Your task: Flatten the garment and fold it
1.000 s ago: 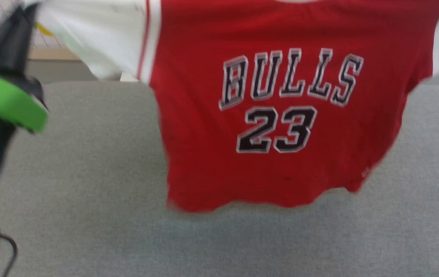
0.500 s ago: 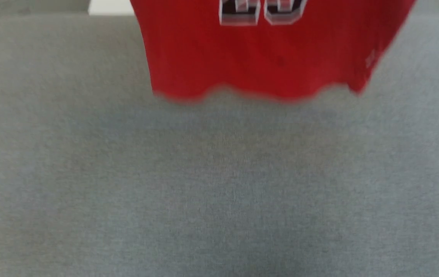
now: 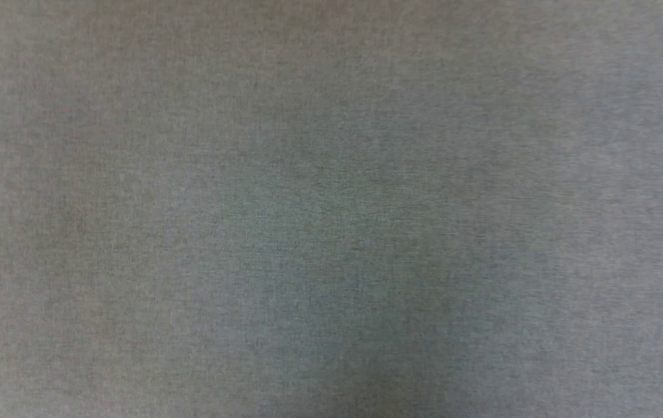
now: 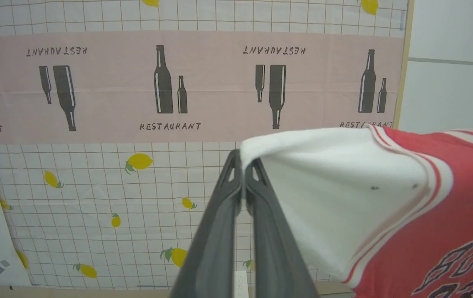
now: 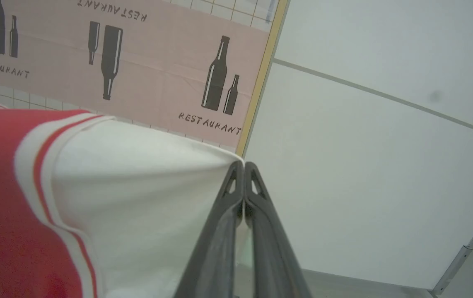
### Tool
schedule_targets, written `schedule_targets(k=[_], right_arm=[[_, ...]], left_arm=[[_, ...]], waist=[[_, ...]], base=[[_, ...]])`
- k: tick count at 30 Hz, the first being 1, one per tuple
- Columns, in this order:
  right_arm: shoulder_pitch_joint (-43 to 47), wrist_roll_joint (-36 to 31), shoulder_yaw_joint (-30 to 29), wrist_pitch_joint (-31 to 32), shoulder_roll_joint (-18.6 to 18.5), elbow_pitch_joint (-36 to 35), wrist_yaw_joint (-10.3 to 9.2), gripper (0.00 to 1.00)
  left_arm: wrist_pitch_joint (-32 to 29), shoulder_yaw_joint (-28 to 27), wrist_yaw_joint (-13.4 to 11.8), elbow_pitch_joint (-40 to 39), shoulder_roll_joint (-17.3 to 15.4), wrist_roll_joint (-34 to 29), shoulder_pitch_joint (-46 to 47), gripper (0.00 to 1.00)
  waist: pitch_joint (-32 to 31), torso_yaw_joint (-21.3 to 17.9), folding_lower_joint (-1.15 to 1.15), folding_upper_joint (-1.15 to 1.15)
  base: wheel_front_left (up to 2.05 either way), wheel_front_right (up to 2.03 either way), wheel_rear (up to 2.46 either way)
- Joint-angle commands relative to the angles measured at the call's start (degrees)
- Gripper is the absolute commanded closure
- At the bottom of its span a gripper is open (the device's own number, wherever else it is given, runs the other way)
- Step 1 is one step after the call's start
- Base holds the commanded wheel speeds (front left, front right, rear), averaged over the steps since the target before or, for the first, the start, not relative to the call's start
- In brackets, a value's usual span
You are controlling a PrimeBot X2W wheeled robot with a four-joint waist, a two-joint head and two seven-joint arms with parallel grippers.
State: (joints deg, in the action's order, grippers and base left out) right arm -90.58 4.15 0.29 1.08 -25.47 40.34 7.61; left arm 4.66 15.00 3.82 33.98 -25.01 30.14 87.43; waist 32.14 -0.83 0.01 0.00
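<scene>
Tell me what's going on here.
The robot holds the garment up by its two white sleeves. The left gripper is shut on the edge of one sleeve, the right gripper on the other, and the red body stretches between them. The head camera looks down on a grey cloth surface. Nothing is laid flat or folded yet.

Bright, even, diffuse light in wrist views. Softer, dimmer in head view, with faint shadow low-centre on grey surface [image 3: 331, 174]. Wide-angle bowing toward wrist-view edges.
</scene>
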Motion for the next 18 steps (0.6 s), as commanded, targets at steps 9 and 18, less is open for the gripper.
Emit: schedule_targets(k=[9, 18], right_arm=[[14.88, 3.62, 3.61, -6.05, 2.78, 4.6, -0.12, 1.0], [41.13, 13.47, 10.39, -5.07, -0.39, -0.1, -0.12, 1.0]], left_arm=[[4.61, 6.52, 3.28, 6.44, 3.66, 2.18, -16.08, 1.0], [2.86, 15.52, 3.64, 2.37, 1.07, 6.78, -42.22, 1.0]], waist=[[-3.61, 1.84, -0.01, 0.0], [-15.38, 1.51, -0.01, 0.0]], base=[[0.0, 0.0, 0.0], [0.0, 0.0, 0.0]])
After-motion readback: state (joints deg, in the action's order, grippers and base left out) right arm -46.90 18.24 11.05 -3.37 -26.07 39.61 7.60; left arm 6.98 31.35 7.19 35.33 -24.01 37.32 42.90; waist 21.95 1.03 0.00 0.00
